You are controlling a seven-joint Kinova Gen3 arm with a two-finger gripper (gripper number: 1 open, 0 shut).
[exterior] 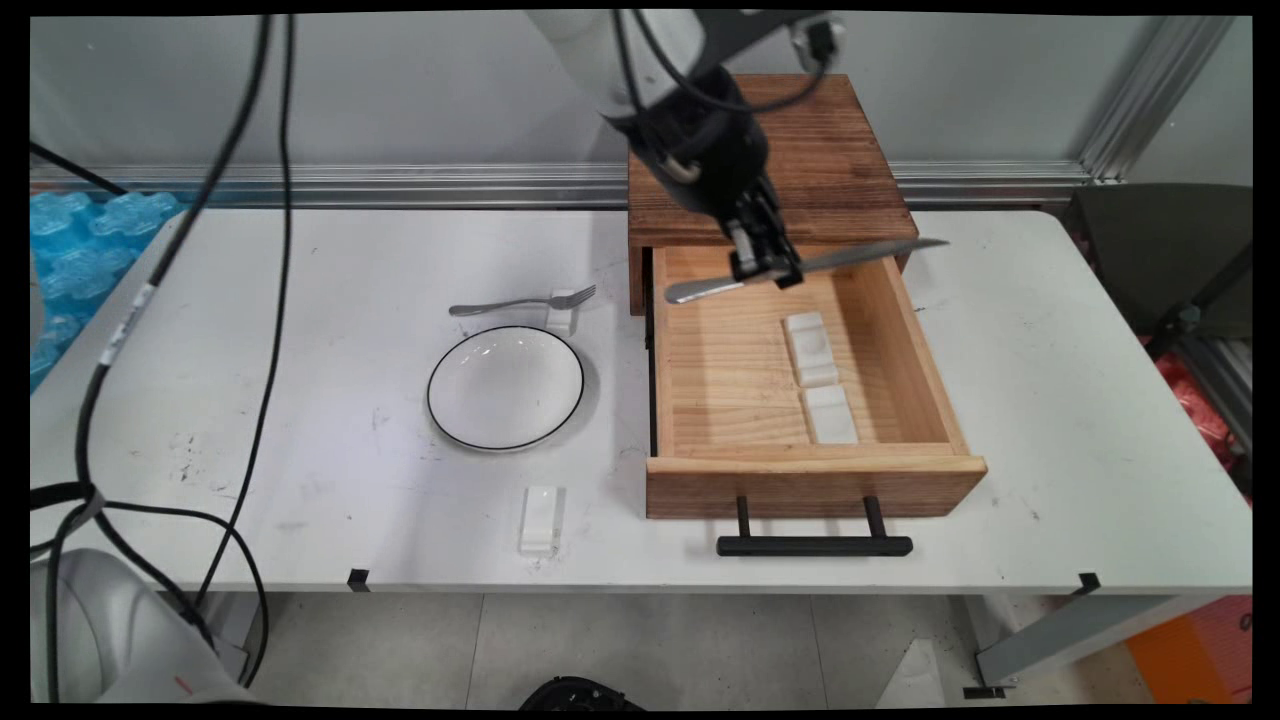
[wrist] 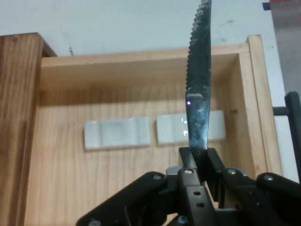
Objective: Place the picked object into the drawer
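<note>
My gripper (exterior: 767,268) is shut on a metal knife (exterior: 850,258), held roughly level above the back of the open wooden drawer (exterior: 905,330). In the hand view the serrated knife (wrist: 200,80) rises from between the gripper (wrist: 197,160) fingers, over the drawer's floor (wrist: 117,179). Two white rests (exterior: 810,345) (exterior: 830,413) lie inside the drawer on its right side; in the hand view they show as white blocks (wrist: 117,133) (wrist: 216,127), the second partly hidden behind the blade.
The wooden cabinet (exterior: 830,170) stands at the table's back, its drawer pulled out with a black handle (exterior: 813,545). Left of it sit a white black-rimmed plate (exterior: 505,387), a fork (exterior: 510,303) leaning on a white rest (exterior: 562,312), and another white rest (exterior: 540,518) near the front edge.
</note>
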